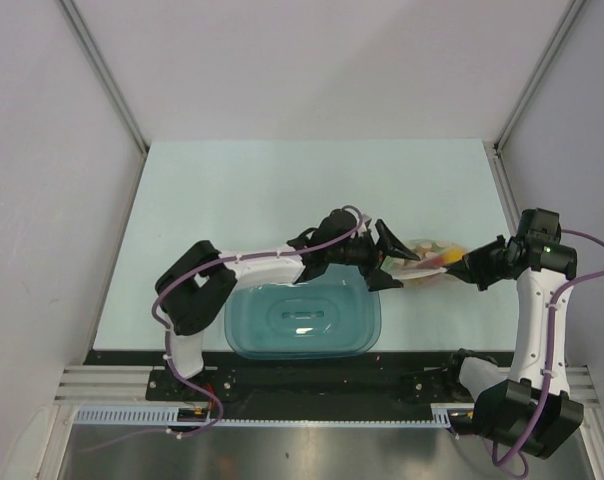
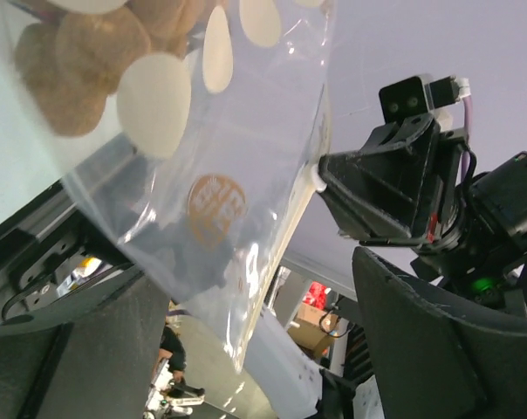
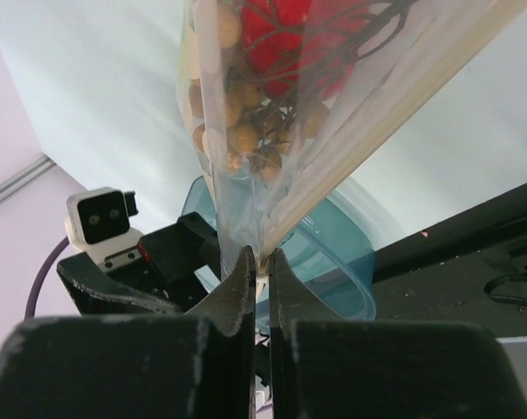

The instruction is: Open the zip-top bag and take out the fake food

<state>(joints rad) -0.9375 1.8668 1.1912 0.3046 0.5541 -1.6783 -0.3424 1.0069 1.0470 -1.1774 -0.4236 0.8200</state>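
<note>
The table (image 1: 282,190) is carrying a teal tub (image 1: 242,322) at the middle of its near edge. The bag is being held just past the tub's far right corner, toward the right edge of the table. The left gripper (image 1: 397,262) is reaching across from the left with its jaws spread wide. Its wrist view is showing the two dark fingers (image 2: 438,349) standing far apart, with the bag's left end hanging in the gap between them. Whether either finger is actually touching the plastic cannot be told. The right gripper (image 3: 259,262) is coming in from the right edge. Its jaws are clenched almost together and are pinching a thin edge of the bag's right end. The bag (image 1: 430,258) is stretching between the two grippers, with its long axis running left to right, roughly along the near edge of the table. One end is pointing at the left gripper and the other is sitting in the right one. Whether it is resting on the table or hanging clear of it cannot be told. It is clear, crinkled plastic printed with white dots. The food (image 3: 255,131) is showing through it as a bunch of small orange-brown balls on dark stems crowding against a red piece (image 3: 285,35). In the top view, yellowish shapes are lying beside the red.
</note>
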